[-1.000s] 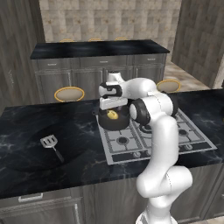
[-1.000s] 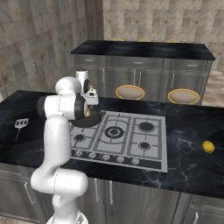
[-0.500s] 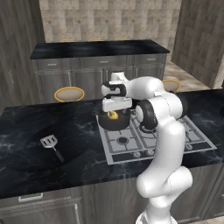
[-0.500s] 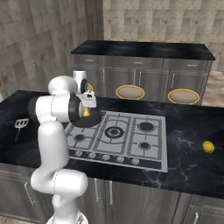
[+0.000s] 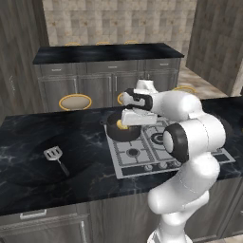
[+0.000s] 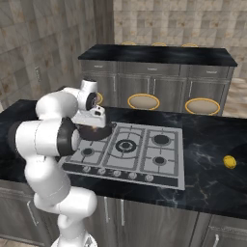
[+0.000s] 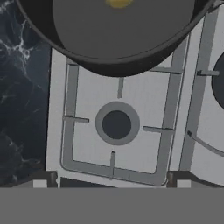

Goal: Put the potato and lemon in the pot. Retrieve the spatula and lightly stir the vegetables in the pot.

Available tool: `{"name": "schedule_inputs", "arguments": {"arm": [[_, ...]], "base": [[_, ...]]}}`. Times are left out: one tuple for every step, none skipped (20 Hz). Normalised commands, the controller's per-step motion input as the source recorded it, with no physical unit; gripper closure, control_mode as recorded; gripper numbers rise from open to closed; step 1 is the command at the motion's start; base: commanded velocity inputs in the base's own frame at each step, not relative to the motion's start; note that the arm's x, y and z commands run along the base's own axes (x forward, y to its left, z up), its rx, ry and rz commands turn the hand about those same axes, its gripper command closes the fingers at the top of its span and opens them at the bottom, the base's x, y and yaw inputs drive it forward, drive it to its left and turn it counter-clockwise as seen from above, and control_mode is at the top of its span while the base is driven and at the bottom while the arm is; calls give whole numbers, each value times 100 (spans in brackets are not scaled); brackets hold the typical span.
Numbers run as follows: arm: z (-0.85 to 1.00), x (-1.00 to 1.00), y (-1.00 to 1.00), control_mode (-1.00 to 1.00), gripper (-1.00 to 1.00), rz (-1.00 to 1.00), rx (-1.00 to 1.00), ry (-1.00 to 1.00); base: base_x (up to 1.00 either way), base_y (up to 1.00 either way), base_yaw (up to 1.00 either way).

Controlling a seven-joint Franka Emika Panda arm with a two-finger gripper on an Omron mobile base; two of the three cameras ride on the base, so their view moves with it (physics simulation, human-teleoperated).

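The dark round pot (image 5: pixel 121 133) stands on the back left burner of the stove, and one small yellow vegetable (image 5: pixel 121 125) lies inside it. In the hand view the pot (image 7: pixel 131 57) fills the top, with the yellow lump (image 7: pixel 119 2) at the upper edge. My gripper (image 5: pixel 136 124) hangs open and empty just above the pot's near right rim; its tips (image 7: pixel 111 179) stand wide apart over the front left burner. The lemon (image 6: pixel 230 162) lies on the counter far right of the stove. The spatula (image 5: pixel 53 154) lies flat on the dark counter to the left.
The steel stove top (image 6: pixel 140 149) has several burners and a row of knobs along its front. Round yellow-topped stools (image 5: pixel 75 101) stand behind the island. A second counter with cabinets (image 6: pixel 159 55) runs along the back wall.
The hand has drifted from above the pot's middle toward its near right side and the front burner. The jaws stayed wide open. The yellow lump rests in the pot as before.
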Motion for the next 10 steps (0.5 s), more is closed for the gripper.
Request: {"name": "schedule_inputs", "arguments": {"arm": [[56, -100, -8, -100, -100, -6, 6, 0], [53, -100, -9, -100, -100, -5, 6, 0], [45, -100, -13, -100, -100, -5, 6, 0], [39, -100, -14, -100, -100, -6, 6, 0], [34, -100, -11, -100, -100, -7, 5, 0], [30, -100, -1, -100, -100, -9, 2, 0], [34, -100, -1, -100, -100, -9, 1, 0], [28, -100, -3, -100, -100, -9, 0, 0], [17, -100, -8, -100, -100, -9, 0, -4], [14, -100, -9, -100, -100, -9, 0, -8]], "base": [[0, 0, 0], [0, 0, 0], [0, 0, 0], [0, 0, 0], [0, 0, 0], [0, 0, 0], [0, 0, 0], [0, 0, 0], [0, 0, 0], [0, 0, 0]]}}
